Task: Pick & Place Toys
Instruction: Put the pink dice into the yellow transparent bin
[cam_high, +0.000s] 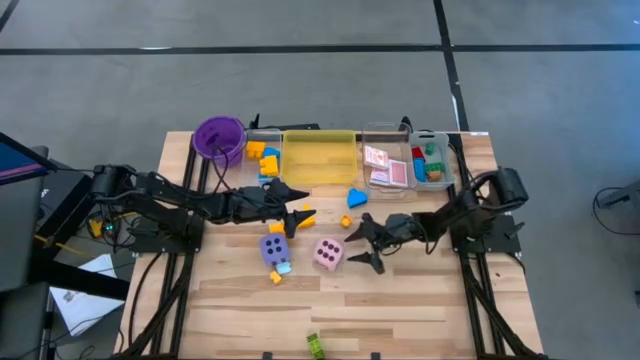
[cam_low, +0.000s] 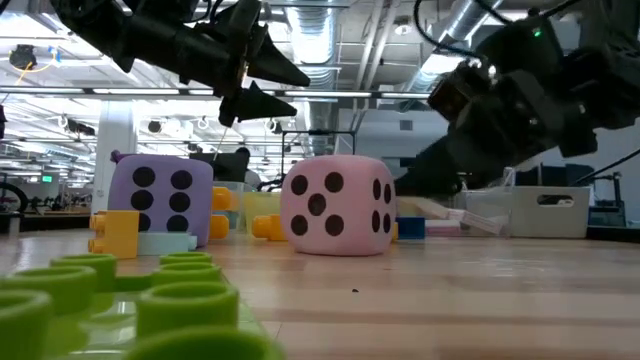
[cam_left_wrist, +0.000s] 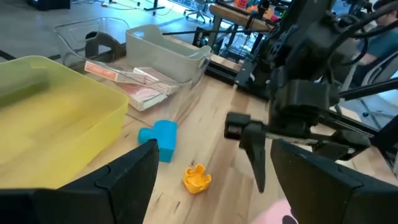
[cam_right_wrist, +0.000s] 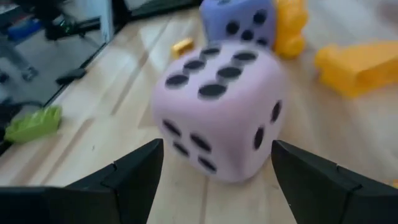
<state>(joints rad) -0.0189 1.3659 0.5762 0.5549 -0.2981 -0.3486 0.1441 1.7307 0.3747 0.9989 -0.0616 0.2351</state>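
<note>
A light wooden slatted table (cam_high: 400, 300) is seen from above, with a row of containers along its far edge. At the left end stands a round purple plastic cup (cam_high: 219, 137); what it holds cannot be made out. Next to it a small clear tray (cam_high: 262, 140) holds yellow and orange building blocks with a bit of blue. A larger yellow plastic tray (cam_high: 320, 157) follows, with nothing visible inside. A clear tray (cam_high: 384, 135) beside it holds pink playing cards (cam_high: 387, 170) lying flat. The last, a pale grey bin (cam_high: 443, 160), holds red, green, blue and orange blocks.

Loose toys lie on the open table in front of the trays. A soft pink die with black dots (cam_high: 328, 253) sits near the middle, its six-dot face up. A purple dotted die (cam_high: 275, 248) sits just to its left, with a small light-blue block and a yellow block touching its near side. A blue block (cam_high: 357, 197) lies close to the yellow tray, and a small orange block (cam_high: 345, 221) lies nearer the dice. A green block (cam_high: 315, 345) lies by the table's near edge, well apart from the rest, its long axis running roughly near to far.

The left gripper (cam_high: 300, 217) hangs above the table just behind the purple die, fingers spread, holding nothing. The right gripper (cam_high: 365, 243) sits just right of the pink die, pointing at it, fingers spread wide and not touching it.
</note>
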